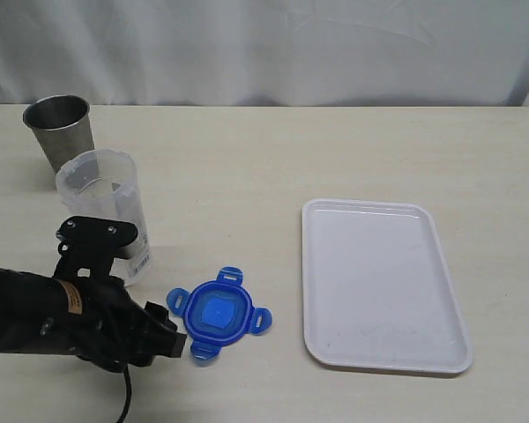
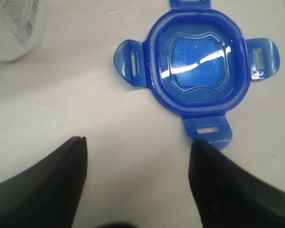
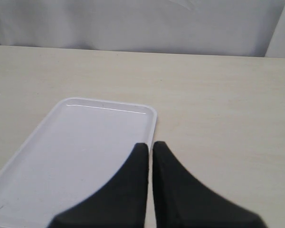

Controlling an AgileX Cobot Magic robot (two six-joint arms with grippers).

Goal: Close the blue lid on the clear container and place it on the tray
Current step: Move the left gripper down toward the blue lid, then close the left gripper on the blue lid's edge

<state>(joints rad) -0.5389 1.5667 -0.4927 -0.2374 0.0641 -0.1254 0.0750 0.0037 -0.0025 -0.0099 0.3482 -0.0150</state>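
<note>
Hovers low over the table with the left gripper, jaws spread and pinching nothing. Finds the lid lying flat at about 3 o'clock of that gripper in the exterior view, just beside it and dead ahead of the fingers, with one flap at or under one fingertip; cannot tell whether touching. No long axis to speak of there: rounded square, four flaps splayed outward, so probably calls for a pinch across a flap or an edge. Stands the container upright and open-mouthed at about 11 o'clock of the same gripper, near it, long axis vertical, apart from the lid. Puts the tray at 3 o'clock of the lid, a little apart, with nothing on it. Favours the left arm by nearness, judging from this layout. Keeps the right gripper pressed together on nothing, aimed toward the tray; over its edge or short of it, cannot tell, and absent from the exterior view altogether. Hides the container's lower side behind the left arm there; cuts it to one labelled corner in the left wrist view. Shows a sticker-like blue square on the lid, but hard to say which face lies up. Leaves a steel cup at 11 o'clock of the container.
</note>
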